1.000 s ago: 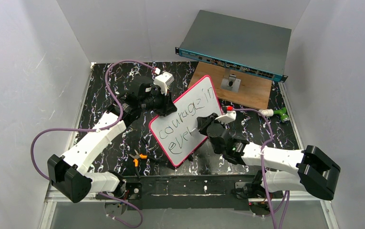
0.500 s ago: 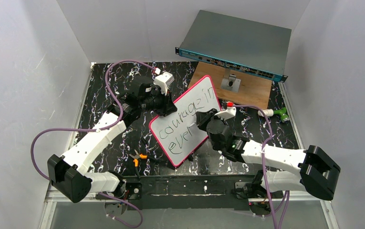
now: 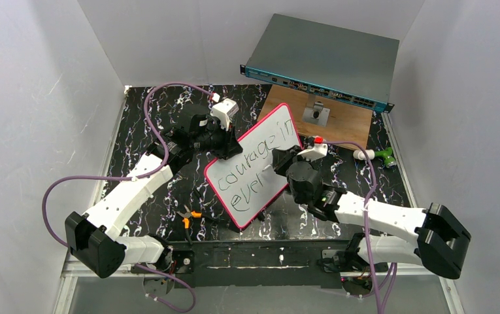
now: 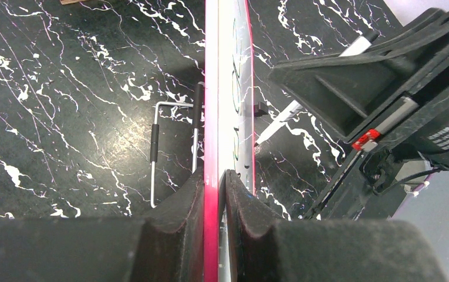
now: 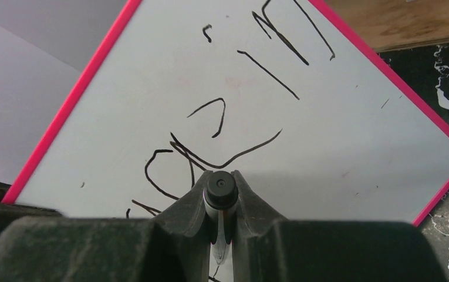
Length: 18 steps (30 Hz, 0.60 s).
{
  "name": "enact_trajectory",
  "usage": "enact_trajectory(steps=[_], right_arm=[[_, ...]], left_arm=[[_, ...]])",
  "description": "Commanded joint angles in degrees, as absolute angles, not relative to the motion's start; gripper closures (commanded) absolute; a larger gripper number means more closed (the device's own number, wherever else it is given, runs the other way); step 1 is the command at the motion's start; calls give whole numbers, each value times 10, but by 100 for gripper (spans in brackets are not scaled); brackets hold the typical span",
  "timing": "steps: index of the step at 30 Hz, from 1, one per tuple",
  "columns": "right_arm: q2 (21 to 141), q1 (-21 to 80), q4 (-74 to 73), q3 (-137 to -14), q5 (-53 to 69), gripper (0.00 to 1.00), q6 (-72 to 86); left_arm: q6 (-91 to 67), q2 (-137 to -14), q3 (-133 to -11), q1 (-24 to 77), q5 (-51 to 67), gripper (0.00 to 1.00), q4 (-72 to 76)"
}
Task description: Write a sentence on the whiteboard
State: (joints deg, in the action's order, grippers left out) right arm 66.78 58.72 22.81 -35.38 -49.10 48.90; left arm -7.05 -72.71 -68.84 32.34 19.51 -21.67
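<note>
The whiteboard point(image 3: 253, 171) stands tilted at the centre of the top view on the black marbled worktop point(image 3: 142, 131); the left claw point(image 4: 215, 182) is clamped narrow on its pink upper-left edge; the right claw point(image 3: 282, 160), at the board's right side, grips a marker point(image 5: 220, 187) pointed at the board's face; the sentence point(image 3: 252, 160) reads "courage in" above "ever", just left of that claw.

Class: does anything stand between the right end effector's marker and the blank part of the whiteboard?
Nothing visible does. The marker in the right end effector points straight at the whiteboard, and the blank area beside the writing is uncovered.
</note>
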Motion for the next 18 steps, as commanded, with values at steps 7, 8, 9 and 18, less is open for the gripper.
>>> enact_trajectory(steps=[7, 8, 9, 18], right_arm=[[618, 585, 241, -353, -504, 99, 451], [625, 585, 244, -351, -507, 99, 452], [632, 585, 249, -351, -509, 99, 452], [671, 576, 267, -353, -501, 99, 476]], left_arm=[[-39, -726, -702, 323, 176, 100, -217], [-40, -726, -702, 323, 176, 100, -215], [-40, -726, -701, 323, 175, 100, -216], [-41, -725, -706, 323, 174, 100, -219]])
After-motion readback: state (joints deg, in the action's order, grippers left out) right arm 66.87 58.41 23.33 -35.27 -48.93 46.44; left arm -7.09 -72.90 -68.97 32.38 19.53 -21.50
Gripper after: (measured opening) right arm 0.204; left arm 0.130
